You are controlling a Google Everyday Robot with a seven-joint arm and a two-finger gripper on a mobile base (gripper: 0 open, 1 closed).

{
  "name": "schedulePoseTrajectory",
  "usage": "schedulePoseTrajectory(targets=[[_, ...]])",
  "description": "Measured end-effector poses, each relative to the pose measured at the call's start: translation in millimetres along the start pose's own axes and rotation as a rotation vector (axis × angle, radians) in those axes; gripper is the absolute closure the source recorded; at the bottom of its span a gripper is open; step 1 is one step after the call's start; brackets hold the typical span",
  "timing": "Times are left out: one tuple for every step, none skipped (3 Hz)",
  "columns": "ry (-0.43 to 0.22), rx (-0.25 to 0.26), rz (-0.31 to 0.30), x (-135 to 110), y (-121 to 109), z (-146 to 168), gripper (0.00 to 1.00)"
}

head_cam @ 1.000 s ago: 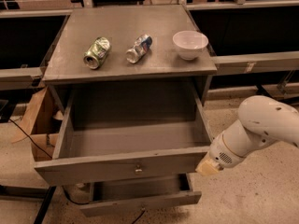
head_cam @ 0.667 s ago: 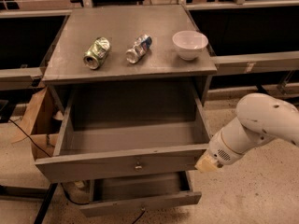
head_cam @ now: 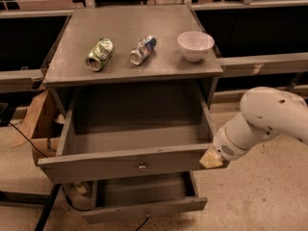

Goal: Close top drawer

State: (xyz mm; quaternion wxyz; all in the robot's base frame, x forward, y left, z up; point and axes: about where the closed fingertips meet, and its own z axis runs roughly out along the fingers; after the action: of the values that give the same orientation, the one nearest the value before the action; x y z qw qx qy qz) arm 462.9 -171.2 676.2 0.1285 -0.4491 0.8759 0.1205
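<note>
The top drawer [head_cam: 110,163] of the grey cabinet [head_cam: 72,37] stands pulled far out, its deep box empty, with a small metal knob [head_cam: 142,166] at the middle of its long front. My gripper [head_cam: 211,159], a tan tip on the white arm [head_cam: 262,117], rests against the right end of the drawer's front, coming from the right. A lower grey drawer [head_cam: 144,207] beneath is also partly out.
On the cabinet top lie a crushed green can [head_cam: 99,54] and a crushed silver-blue can [head_cam: 143,49], and a white bowl [head_cam: 195,44] stands there. A cardboard box [head_cam: 41,126] sits left of the cabinet. A black cable [head_cam: 33,138] runs on the floor.
The top drawer's front has moved back toward the cabinet, and my gripper and arm have moved with it at its right end.
</note>
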Motion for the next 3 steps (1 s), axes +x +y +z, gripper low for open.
schedulePoseTrajectory(targets=[[0.007,0.032,-0.001,-13.2,-17.2,-1.0,1.00],[0.007,0.033,-0.001,-12.5,-16.7,-1.1,1.00],[0.001,0.066,0.009,-26.2,-42.1,5.2,1.00]])
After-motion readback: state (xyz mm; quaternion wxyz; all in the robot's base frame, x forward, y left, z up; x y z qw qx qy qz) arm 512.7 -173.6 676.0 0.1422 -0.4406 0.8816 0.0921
